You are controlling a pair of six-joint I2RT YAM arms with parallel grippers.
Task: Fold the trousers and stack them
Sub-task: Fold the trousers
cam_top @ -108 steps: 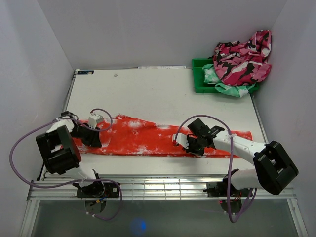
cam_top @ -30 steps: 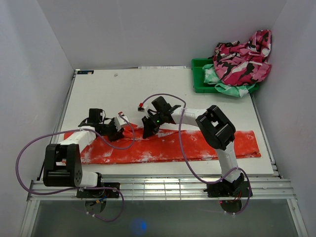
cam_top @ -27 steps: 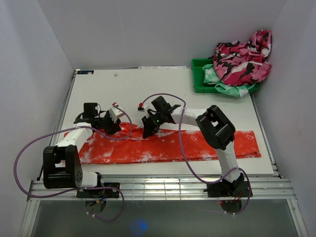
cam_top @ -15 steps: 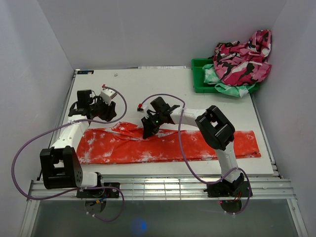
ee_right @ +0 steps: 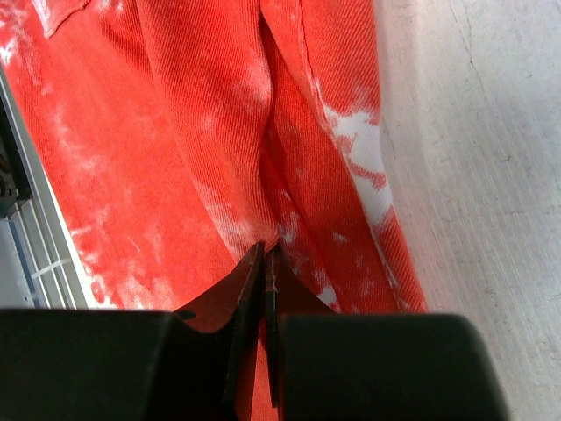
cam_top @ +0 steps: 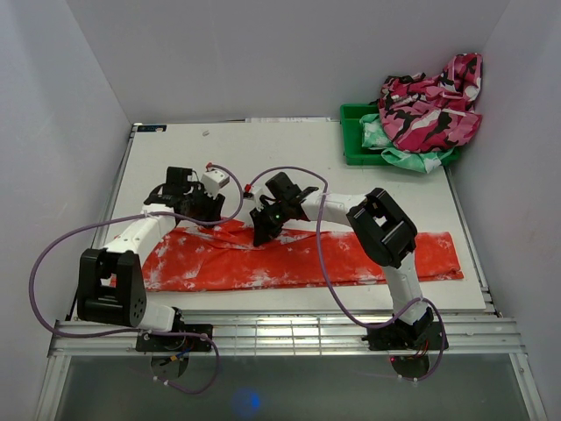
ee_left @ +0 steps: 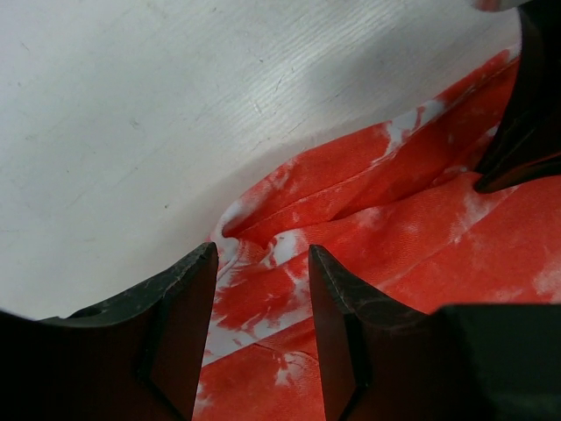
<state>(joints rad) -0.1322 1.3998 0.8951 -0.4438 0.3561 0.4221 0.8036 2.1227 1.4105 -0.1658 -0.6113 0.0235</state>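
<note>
The trousers (cam_top: pixel 351 256) lie as a long band across the near part of the table (cam_top: pixel 289 158). The right gripper (ee_right: pixel 264 256) has its fingers pressed nearly together, pinching a raised fold at the band's far edge. The left gripper (ee_left: pixel 261 263) has its fingers spread over the crumpled far edge; contact cannot be determined.

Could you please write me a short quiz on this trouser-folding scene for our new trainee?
1. True or false: the left gripper is shut on the trousers.
2. Which one pinches a fold of the trousers? A) left gripper B) right gripper C) neither
3. Fill in: the pink camouflage garment is heaped on a ___ bin.
Key: 1 false, its fingers are open; 2 B; 3 green.
</note>
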